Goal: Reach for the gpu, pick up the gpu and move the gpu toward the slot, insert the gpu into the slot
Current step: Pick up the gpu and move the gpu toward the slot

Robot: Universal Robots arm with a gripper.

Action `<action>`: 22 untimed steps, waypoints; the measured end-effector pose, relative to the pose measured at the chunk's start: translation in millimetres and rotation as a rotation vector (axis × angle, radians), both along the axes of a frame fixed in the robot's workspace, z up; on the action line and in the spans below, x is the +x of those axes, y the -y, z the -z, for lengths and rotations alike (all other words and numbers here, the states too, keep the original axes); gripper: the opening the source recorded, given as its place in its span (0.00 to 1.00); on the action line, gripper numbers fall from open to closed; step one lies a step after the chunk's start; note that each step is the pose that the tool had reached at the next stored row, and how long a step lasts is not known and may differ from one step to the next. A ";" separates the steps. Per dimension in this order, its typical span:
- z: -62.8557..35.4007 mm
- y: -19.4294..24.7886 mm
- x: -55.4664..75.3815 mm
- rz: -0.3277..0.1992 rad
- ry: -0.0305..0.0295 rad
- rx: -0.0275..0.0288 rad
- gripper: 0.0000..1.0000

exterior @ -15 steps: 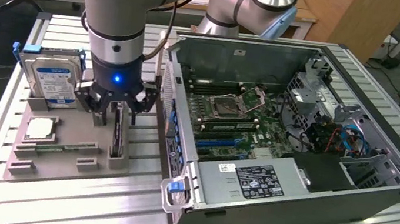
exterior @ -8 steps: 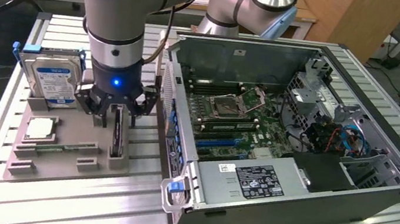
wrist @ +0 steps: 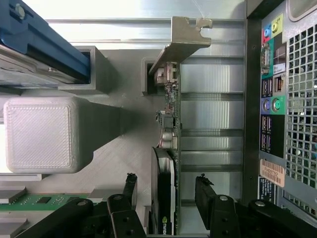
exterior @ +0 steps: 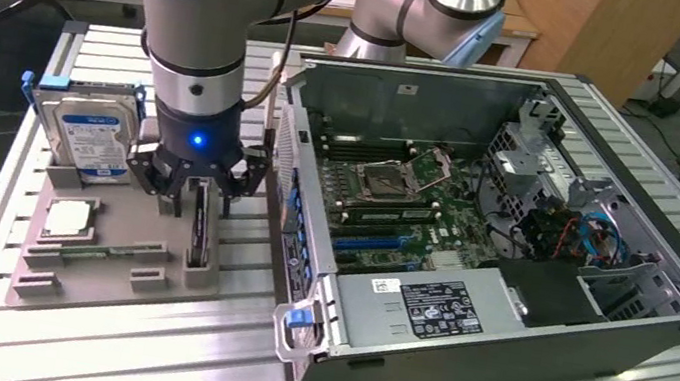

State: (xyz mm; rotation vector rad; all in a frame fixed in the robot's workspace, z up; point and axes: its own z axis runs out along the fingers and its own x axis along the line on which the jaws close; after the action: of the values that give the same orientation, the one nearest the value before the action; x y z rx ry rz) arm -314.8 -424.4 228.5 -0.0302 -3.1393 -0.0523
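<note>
"Gripper (exterior: 201,202), the black two-fingered one on the grey and pale-blue arm: how does it stand?"

"Spread wide and holding nothing. It hangs low, left of centre in the exterior view, with one finger on each side of the gpu (exterior: 200,235). From the wrist the gripper (wrist: 166,184) shows a bare gap between each of the fingertips (wrist: 130,182) and the card."

"Where exactly is the gpu?"

"It is a thin dark circuit card with a silver metal bracket (wrist: 181,37) at one end. It stands on its long edge in a grey printed holder (exterior: 99,268) in the lower left of the exterior frame. In the wrist view the gpu (wrist: 169,124) runs away from the fingers, which flank the end away from the bracket."

"What else sits in that holder?"

"A silver hard drive with a blue-white label (exterior: 92,138) stands upright at the far end, on the exterior view's left of the gripper. A square silver processor chip (exterior: 69,219) and a small green memory stick (exterior: 108,254) lie flat nearer the front."

"And further out?"

"Just beside the holder, on the exterior view's right, lies a black computer case (exterior: 641,342), opened. Its green motherboard (exterior: 425,208) faces up, with a blue slot (exterior: 367,242) near its lower edge, well apart from the gpu. Holder and case both rest on a ribbed aluminium surface (exterior: 127,351)."
</note>
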 end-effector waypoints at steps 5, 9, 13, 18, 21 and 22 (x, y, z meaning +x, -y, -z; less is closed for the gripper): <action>0.0 0.0 0.0 0.000 0.0000 0.0000 0.58; 0.0 0.0 0.0 0.000 0.0000 0.0000 0.44; 0.0 0.0 0.0 0.000 0.0000 0.0000 0.43; 0.0 0.0 0.0 0.000 0.0000 0.0000 0.35; 0.1 0.0 -0.9 0.000 0.0001 0.0001 0.35; 0.1 0.0 -1.3 0.000 0.0001 0.0002 0.35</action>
State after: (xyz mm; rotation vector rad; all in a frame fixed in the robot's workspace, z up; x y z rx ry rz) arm -316.0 -424.4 228.4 -0.0306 -3.1394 -0.0526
